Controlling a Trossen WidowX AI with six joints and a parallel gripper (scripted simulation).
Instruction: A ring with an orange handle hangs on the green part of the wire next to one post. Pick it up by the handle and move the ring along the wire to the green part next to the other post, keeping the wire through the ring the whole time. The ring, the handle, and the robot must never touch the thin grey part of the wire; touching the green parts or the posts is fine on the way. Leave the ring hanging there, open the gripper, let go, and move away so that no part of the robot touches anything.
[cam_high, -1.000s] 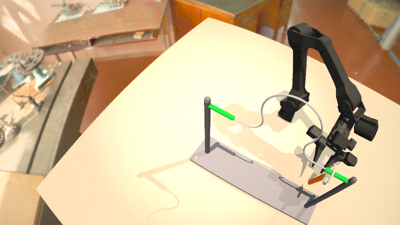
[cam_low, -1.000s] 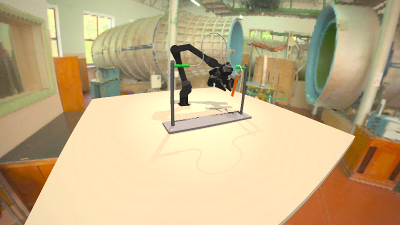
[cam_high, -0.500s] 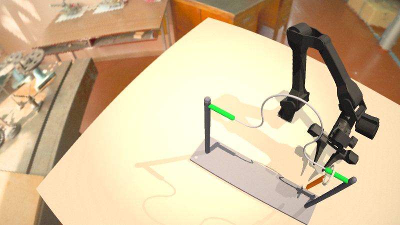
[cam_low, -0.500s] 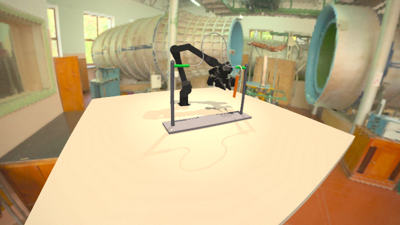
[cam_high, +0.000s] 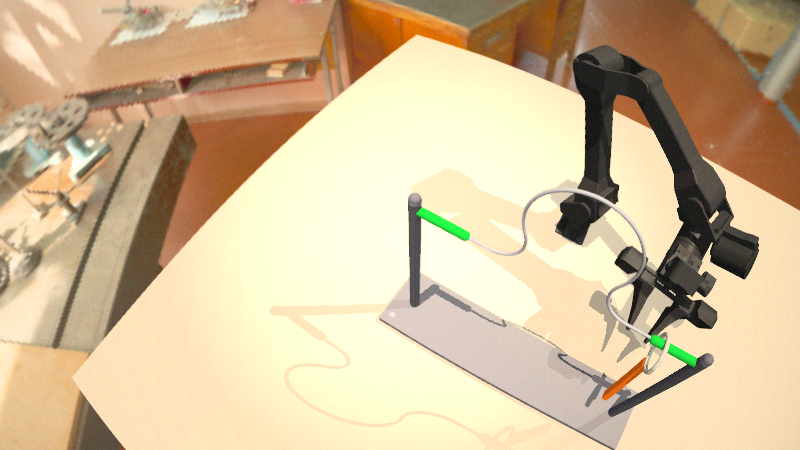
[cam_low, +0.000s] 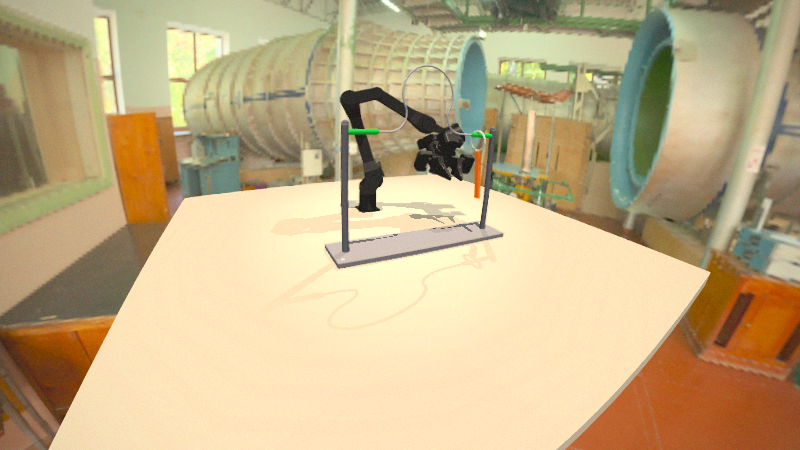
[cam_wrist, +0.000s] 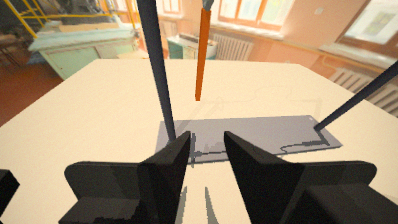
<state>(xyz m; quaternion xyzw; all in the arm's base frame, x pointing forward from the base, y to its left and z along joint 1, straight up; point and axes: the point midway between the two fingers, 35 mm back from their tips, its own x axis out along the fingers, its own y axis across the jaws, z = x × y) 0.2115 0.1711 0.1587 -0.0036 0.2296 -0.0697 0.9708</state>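
The ring (cam_high: 650, 371) (cam_low: 471, 142) hangs around the green part (cam_high: 683, 356) beside the right-hand post (cam_high: 654, 388) (cam_low: 487, 179) in the top and exterior views, with the wire through it. Its orange handle (cam_high: 624, 379) (cam_low: 477, 174) (cam_wrist: 201, 55) hangs below it; the wrist view hides the ring. My gripper (cam_high: 637, 334) (cam_low: 455, 177) (cam_wrist: 207, 135) is partly open and empty. It is on the arm's side of the wire, apart from the handle. The other green part (cam_high: 443, 224) (cam_low: 363, 132) is bare, beside the left-hand post (cam_high: 414, 257) (cam_low: 344, 190).
The thin grey wire (cam_high: 565, 190) (cam_low: 427, 66) curves high between the green parts. In the top view it crosses in front of part of the gripper. Both posts stand on a grey base plate (cam_high: 481, 363) (cam_wrist: 250, 132) on the pale table.
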